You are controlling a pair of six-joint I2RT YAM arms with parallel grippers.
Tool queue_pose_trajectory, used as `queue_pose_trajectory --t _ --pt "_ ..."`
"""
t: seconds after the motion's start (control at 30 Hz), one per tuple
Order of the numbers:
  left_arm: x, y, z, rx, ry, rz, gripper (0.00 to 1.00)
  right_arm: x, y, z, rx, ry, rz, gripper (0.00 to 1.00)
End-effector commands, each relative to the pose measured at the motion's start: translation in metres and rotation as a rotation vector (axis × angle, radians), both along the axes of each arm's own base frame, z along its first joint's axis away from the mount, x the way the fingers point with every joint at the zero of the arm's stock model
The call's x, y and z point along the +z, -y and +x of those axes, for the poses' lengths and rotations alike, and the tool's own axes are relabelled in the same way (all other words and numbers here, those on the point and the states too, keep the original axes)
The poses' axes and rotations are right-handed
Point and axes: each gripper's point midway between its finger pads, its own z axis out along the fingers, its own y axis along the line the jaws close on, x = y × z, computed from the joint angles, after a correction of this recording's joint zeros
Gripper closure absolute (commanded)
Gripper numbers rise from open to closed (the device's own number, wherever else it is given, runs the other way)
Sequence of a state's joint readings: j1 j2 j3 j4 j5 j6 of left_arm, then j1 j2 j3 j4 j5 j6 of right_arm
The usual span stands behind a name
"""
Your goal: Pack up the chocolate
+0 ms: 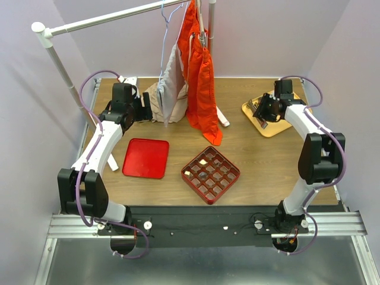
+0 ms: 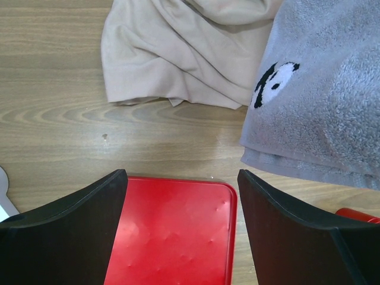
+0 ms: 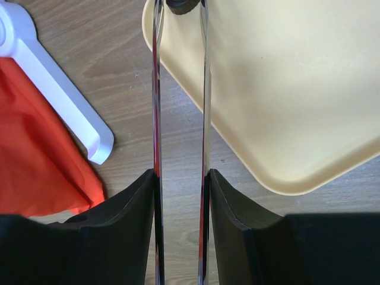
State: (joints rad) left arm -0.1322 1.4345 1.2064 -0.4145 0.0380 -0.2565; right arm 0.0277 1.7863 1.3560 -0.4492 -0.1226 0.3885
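Presently right gripper point(image 3: 181, 175) loosens tongs point(image 3: 157, 89) pinching chocolate point(image 3: 181, 5) at twelve o'clock; slackening risks dropping it. Left gripper point(image 2: 181, 178) wide.

Pale lilac walls point(image 1: 267, 35) close in a wooden table point(image 1: 261, 160) on three sides, under even light with soft shadows. A white clothes rail point(image 1: 107, 19) on a slanted pole crosses above the table's far side. Aluminium rails point(image 1: 338, 224) edge its near side, with a grey metal sheet point(image 1: 208, 267) below them
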Motion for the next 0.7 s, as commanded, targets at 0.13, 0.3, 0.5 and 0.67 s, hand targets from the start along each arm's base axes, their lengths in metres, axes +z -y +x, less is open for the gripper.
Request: queue_pose_trajectory --t 0.13,0.3,0.5,0.67 --pt "0.003 -0.001 0.006 0.008 0.000 0.000 0.16 0.001 -0.001 0.013 0.023 0.034 -0.106 0.48" --pt "0.005 -0.002 0.007 0.011 0.005 0.002 0.15 -0.003 -0.005 0.014 0.034 0.028 -0.111 0.48" --pt "0.005 -0.002 0.006 0.011 0.003 0.002 0.15 0.002 0.006 0.012 -0.004 0.039 -0.181 0.53" --pt "0.006 -0.002 0.006 0.014 0.004 0.000 0.15 0.009 0.013 0.008 -0.025 0.053 -0.209 0.57"
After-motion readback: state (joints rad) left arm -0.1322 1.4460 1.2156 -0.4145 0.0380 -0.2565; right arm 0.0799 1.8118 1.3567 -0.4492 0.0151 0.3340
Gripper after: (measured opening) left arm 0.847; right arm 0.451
